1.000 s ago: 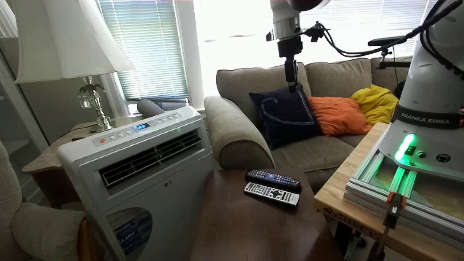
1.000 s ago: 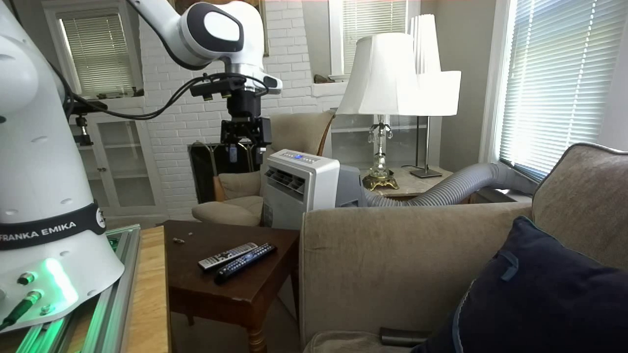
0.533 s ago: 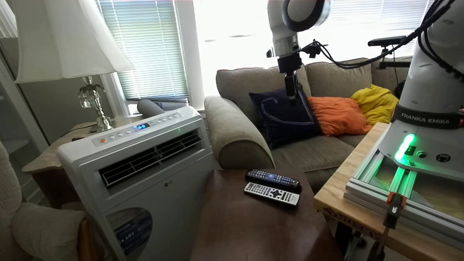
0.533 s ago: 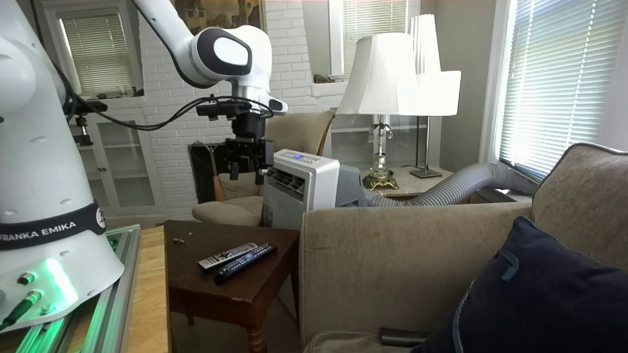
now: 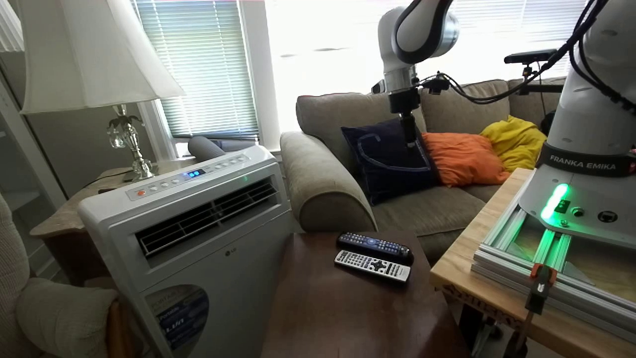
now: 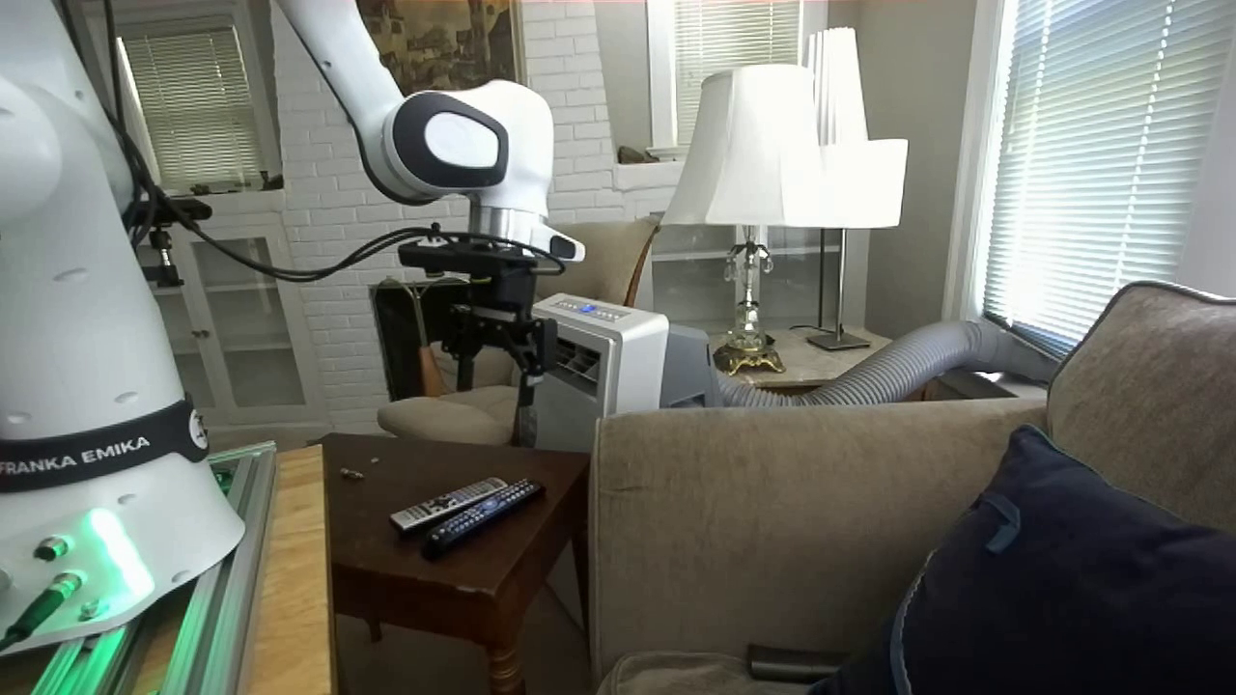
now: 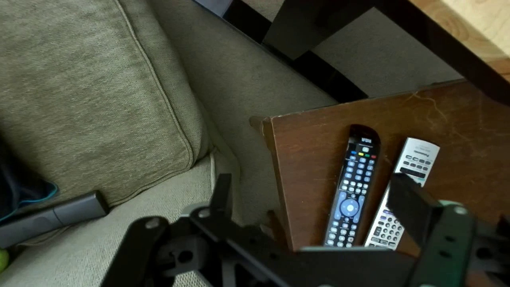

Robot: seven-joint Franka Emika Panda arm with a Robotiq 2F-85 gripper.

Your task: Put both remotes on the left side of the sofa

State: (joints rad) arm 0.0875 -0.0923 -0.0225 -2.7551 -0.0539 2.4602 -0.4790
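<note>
Remotes point(image 5: 373, 244) on table point(image 5: 338, 313) beside sofa point(image 5: 422, 209)

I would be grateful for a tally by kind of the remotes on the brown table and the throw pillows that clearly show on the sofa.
Black remote and silver remote on the brown table: 2
Navy pillow, orange pillow and yellow pillow on the sofa: 3
Total: 5
</note>
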